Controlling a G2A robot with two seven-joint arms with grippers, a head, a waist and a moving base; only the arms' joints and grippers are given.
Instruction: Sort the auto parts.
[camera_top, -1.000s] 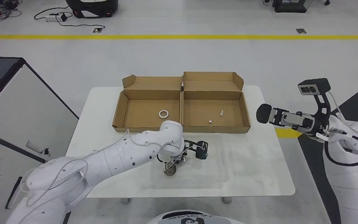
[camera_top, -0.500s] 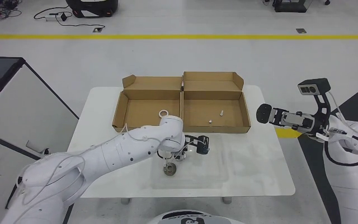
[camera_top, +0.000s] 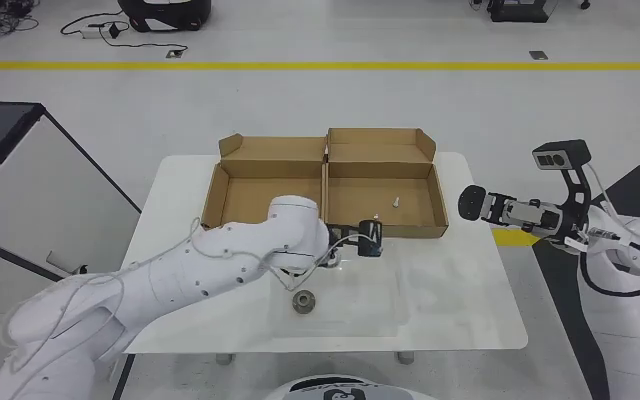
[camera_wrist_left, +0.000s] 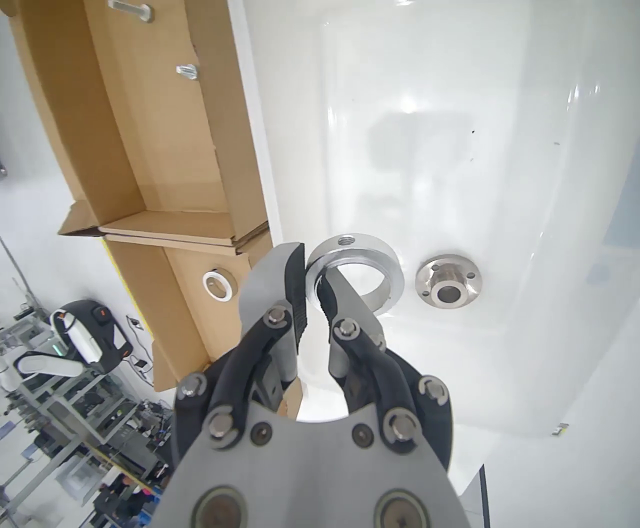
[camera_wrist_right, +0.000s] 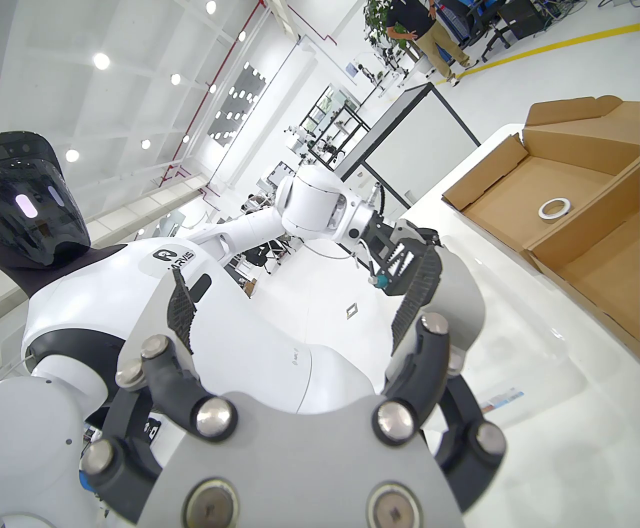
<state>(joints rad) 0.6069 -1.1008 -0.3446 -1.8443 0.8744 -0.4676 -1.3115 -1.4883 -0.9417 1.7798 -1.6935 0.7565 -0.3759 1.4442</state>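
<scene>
My left gripper (camera_wrist_left: 312, 270) is shut on a silver metal collar ring (camera_wrist_left: 367, 260), one finger inside the ring and one outside its wall. It hangs above the white table (camera_top: 455, 300), near the front wall of the right cardboard box (camera_top: 425, 232); in the top view the left gripper (camera_top: 368, 238) sits there. A silver flanged hub (camera_top: 302, 300) (camera_wrist_left: 449, 286) lies on the table below. A white ring (camera_wrist_left: 218, 286) (camera_wrist_right: 555, 207) lies in the left box (camera_top: 212, 200). My right gripper (camera_wrist_right: 300, 292) (camera_top: 470, 203) stands open and empty off the table's right side.
Two small metal fasteners (camera_top: 397, 199) (camera_top: 376, 215) lie in the right box, seen as bolts (camera_wrist_left: 187, 71) from the left wrist. A dark-framed panel (camera_top: 60, 180) stands to the table's left.
The left gripper has risen from beside the flanged hub with the collar ring in it and moved up-right toward the boxes. The hub stays on the table. The right arm has not moved.
</scene>
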